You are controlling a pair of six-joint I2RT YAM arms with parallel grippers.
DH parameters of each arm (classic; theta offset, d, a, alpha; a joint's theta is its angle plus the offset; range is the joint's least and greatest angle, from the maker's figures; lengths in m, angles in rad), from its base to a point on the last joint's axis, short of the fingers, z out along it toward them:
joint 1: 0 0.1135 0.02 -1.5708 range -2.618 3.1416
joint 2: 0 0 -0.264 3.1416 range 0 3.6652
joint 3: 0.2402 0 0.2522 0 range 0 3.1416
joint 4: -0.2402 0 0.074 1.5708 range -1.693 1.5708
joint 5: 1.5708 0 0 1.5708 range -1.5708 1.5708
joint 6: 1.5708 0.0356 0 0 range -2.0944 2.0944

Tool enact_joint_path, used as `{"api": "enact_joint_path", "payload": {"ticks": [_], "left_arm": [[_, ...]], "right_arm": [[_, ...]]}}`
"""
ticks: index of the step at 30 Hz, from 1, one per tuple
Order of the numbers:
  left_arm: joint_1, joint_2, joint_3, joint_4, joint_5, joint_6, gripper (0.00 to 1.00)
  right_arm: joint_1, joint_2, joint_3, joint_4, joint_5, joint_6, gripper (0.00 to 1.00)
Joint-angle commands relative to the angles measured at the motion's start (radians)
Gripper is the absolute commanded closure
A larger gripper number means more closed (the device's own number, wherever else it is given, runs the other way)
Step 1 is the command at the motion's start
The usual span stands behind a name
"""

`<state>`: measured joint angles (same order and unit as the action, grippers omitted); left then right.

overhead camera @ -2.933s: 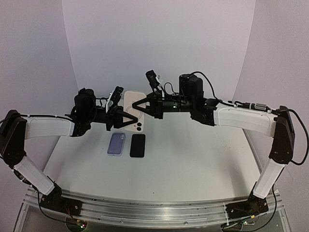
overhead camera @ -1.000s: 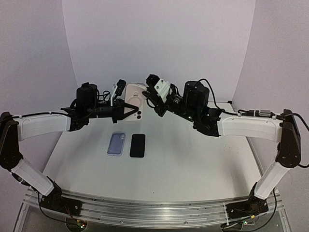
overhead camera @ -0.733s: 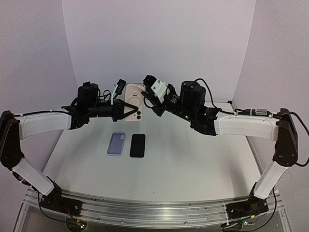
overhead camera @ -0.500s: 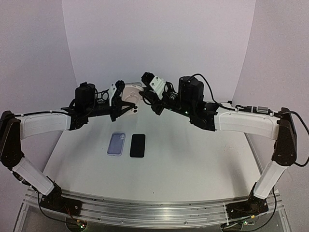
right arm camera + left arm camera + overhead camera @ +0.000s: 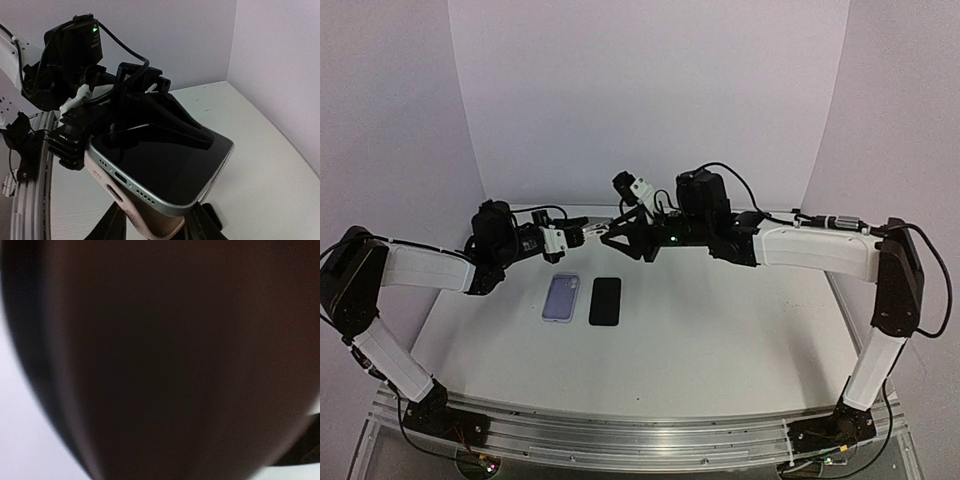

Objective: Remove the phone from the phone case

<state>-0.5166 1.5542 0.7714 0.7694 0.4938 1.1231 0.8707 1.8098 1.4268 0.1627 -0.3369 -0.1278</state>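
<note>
Now the dark-screened phone (image 5: 170,160) peeks out of its pink case (image 5: 142,216); left gripper (image 5: 197,140) pinches it, right gripper (image 5: 156,227) unclear.

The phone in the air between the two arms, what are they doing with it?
The two arms meet at a phone in a pink case, raised above the table. The left arm's fingers are shut on the phone, one lying across its dark screen. The right arm's fingers stand on either side of the case's near end, which seems peeled away from the phone's bottom edge; whether they grip it is unclear. The phone is not yet out.
</note>
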Motion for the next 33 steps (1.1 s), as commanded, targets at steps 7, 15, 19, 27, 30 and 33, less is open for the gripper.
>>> {"api": "enact_joint_path", "payload": {"ticks": [7, 15, 19, 27, 30, 33], "left_arm": [[-0.068, 0.062, -0.085, 0.376, 0.156, 0.557, 1.0], [-0.069, 0.07, -0.142, 0.414, 0.251, 0.671, 1.0], [-0.077, 0.075, -0.155, 0.421, 0.295, 0.679, 1.0], [-0.119, 0.137, -0.133, 0.441, 0.316, 0.662, 1.0], [-0.132, 0.161, -0.104, 0.45, 0.29, 0.59, 0.95], [-0.136, 0.175, -0.075, 0.424, 0.252, 0.473, 0.78]], "right_arm": [[0.038, 0.158, 0.131, 0.194, -0.473, 0.627, 0.54], [0.024, 0.223, 0.117, 0.351, -0.409, 0.824, 0.61], [0.023, 0.275, 0.149, 0.382, -0.364, 0.894, 0.73], [0.025, 0.312, 0.122, 0.443, -0.33, 0.98, 0.91], [0.022, 0.271, 0.054, 0.444, -0.299, 0.962, 1.0], [0.0, 0.205, -0.064, 0.443, -0.236, 0.972, 1.0]]}}
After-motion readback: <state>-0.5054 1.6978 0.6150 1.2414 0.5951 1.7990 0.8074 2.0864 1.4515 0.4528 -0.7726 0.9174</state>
